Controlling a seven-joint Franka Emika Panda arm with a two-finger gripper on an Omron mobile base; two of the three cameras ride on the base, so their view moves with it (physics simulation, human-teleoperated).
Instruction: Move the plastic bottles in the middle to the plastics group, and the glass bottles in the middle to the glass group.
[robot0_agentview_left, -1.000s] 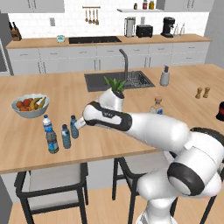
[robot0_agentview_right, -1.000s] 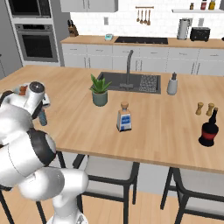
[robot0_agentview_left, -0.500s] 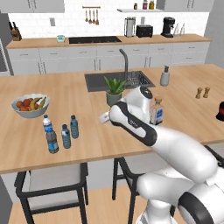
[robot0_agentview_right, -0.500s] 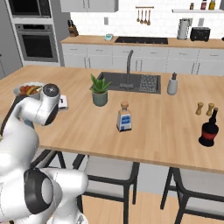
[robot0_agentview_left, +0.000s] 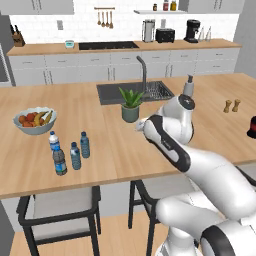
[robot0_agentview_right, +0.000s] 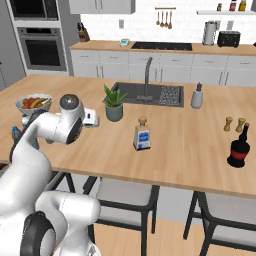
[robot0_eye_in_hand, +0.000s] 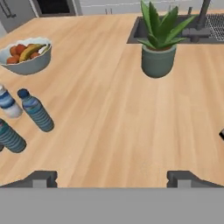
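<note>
Your two dark fingers (robot0_eye_in_hand: 113, 178) are spread wide with nothing between them, hanging over bare wood of the long wooden table (robot0_agentview_left: 110, 150).

The four small blue-capped plastic water bottles (robot0_agentview_left: 70, 154) already stand packed together near the table's front edge, beside the white fruit bowl (robot0_agentview_left: 34, 120). The clear square glass bottle with a blue label (robot0_agentview_right: 142, 135) is alone in the middle of the table, and the dark red-labelled glass bottle (robot0_agentview_right: 238, 148) stands well apart at the far end.

Judging from this, the glass bottle is the next thing to fetch, and that is where trouble could come:

- It is smooth and fairly tall, so a grip taken high on the neck may let it swing or slip.
- The green plant in its grey pot (robot0_eye_in_hand: 158, 53) stands near your path; a wide sweep of the arm could knock it.
- The wooden salt and pepper shakers (robot0_agentview_right: 234, 123) stand close to the dark bottle, so a careless set-down there may topple them.
</note>
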